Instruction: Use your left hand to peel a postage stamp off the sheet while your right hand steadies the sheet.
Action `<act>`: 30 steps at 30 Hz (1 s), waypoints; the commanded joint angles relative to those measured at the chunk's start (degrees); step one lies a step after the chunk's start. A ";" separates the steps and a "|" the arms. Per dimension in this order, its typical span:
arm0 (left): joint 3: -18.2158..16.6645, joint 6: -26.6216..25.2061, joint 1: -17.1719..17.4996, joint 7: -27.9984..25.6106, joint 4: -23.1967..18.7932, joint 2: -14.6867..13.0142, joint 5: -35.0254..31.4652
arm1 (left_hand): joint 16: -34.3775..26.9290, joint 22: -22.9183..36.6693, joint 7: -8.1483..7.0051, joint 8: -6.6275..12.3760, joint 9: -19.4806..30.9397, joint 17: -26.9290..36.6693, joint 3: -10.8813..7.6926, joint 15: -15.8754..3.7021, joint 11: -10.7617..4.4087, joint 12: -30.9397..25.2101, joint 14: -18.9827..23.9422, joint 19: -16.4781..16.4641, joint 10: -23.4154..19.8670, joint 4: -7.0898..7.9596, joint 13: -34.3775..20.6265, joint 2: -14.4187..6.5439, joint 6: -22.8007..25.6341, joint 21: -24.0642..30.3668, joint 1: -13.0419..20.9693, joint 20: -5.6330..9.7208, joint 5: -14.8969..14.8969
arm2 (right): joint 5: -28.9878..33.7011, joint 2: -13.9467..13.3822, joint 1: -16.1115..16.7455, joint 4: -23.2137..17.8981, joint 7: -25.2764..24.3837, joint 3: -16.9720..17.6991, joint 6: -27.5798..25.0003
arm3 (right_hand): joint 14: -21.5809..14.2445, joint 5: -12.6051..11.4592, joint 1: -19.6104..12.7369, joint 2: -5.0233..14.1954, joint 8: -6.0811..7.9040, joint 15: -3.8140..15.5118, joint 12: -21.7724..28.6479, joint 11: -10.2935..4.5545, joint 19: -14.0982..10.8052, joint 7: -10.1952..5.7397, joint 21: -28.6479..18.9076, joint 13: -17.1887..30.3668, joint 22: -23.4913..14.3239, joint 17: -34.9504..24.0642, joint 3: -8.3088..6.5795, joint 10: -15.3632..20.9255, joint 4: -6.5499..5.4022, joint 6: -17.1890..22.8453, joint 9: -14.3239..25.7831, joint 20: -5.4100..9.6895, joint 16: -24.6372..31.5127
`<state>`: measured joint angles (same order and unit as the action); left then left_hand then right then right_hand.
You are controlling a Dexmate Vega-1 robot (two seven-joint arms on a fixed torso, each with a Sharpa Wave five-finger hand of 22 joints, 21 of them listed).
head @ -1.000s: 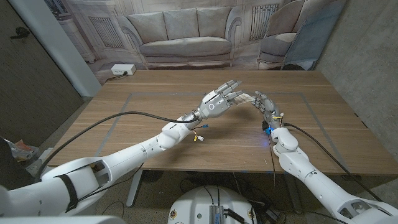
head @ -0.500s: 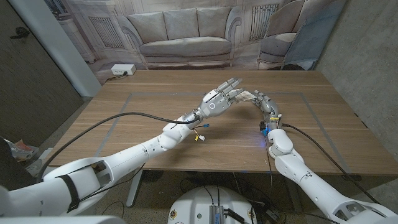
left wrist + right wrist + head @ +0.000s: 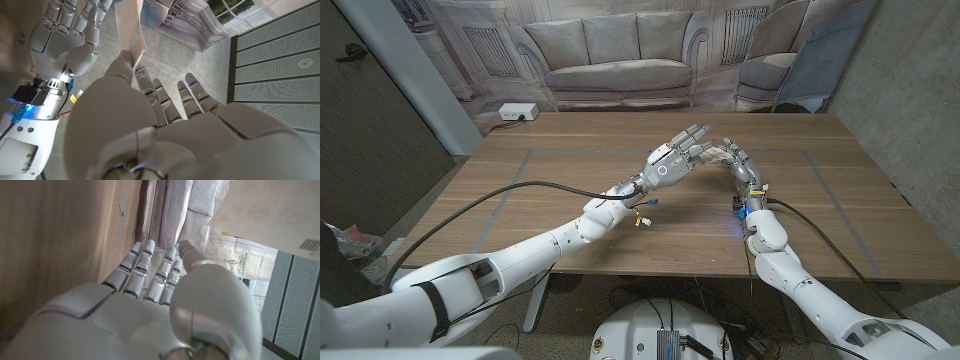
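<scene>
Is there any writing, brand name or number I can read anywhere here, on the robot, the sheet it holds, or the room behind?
None can be read.
Pale sheet held up between the two hands: no legible print; its face shows a barcode.
White robot left hand and right hand: no legible markings.
White box at the far edge of the wooden table: too small to read.

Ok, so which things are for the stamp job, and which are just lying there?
For the job: the sheet, the left hand with its thumb on the sheet, the right hand.

Just lying about: the white box at the far edge of the table, the sofa backdrop.
</scene>
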<state>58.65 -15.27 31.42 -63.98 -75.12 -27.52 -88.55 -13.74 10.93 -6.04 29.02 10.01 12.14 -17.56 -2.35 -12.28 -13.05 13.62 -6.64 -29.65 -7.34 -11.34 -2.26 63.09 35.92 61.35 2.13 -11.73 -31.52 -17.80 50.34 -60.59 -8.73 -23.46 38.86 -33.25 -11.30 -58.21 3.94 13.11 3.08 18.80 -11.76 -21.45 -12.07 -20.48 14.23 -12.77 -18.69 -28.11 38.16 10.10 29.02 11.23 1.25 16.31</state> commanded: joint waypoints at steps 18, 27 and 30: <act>0.83 -2.19 0.25 -0.01 -2.60 -0.77 -0.37 | 0.58 0.18 -3.77 -0.38 0.31 0.20 -0.25 -9.58 -0.10 0.34 0.37 -0.15 -0.61 0.21 -0.12 -0.25 4.40 0.43 0.22 0.55 -0.40 | -4.18 5.60 -3.50 8.98 17.06 0.47 9.70 | -6.18 -4.39 -5.40 -3.06 6.38 9.56 15.75 1.17 -0.24 -0.37 -3.87 16.63 -0.68 -13.93 15.12 -0.46 -3.26 9.41 5.04 1.32 7.89; 0.31 -1.92 0.90 -0.01 -3.61 -0.95 -0.18 | 0.71 0.18 -3.47 -0.61 0.33 0.24 -0.30 -9.57 -0.10 0.51 0.48 -0.12 -0.67 0.20 -0.13 -0.24 4.61 0.51 0.34 0.58 -0.46 | -8.90 8.17 -4.76 12.83 23.88 1.32 12.61 | -4.99 -5.09 -5.49 -2.27 7.75 9.65 15.62 1.26 0.52 -0.55 -3.91 17.31 -0.69 -14.59 15.74 -2.85 -3.36 12.67 5.33 0.93 7.43; -0.11 -1.36 1.33 -0.01 -3.66 -0.78 0.11 | 0.73 0.18 -3.47 -0.69 0.34 0.25 -0.31 -9.58 -0.10 0.54 0.51 -0.11 -0.71 0.22 -0.14 -0.25 4.60 0.53 0.35 0.62 -0.46 | -14.27 11.24 -6.33 17.14 30.99 3.00 14.57 | -5.05 -5.38 -6.03 -1.98 8.45 9.74 15.59 0.87 0.55 -0.53 -4.01 17.48 -0.68 -14.66 15.71 -3.51 -3.10 14.19 5.51 0.94 7.27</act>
<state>59.51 -17.31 31.69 -64.01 -77.81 -28.33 -88.87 -13.31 10.93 -5.74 28.38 10.29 12.13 -17.56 -2.34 -12.28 -12.62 13.61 -6.64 -29.65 -7.34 -11.33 -2.28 63.58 35.92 61.36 2.13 -11.71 -35.99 -11.67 46.49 -51.04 8.85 -22.81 48.96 -38.27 -16.19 -63.56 1.22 20.87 3.58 34.30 -10.84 -20.91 -12.56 -24.29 31.45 -13.20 -33.08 -12.56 35.12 6.64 42.08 16.38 2.16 23.70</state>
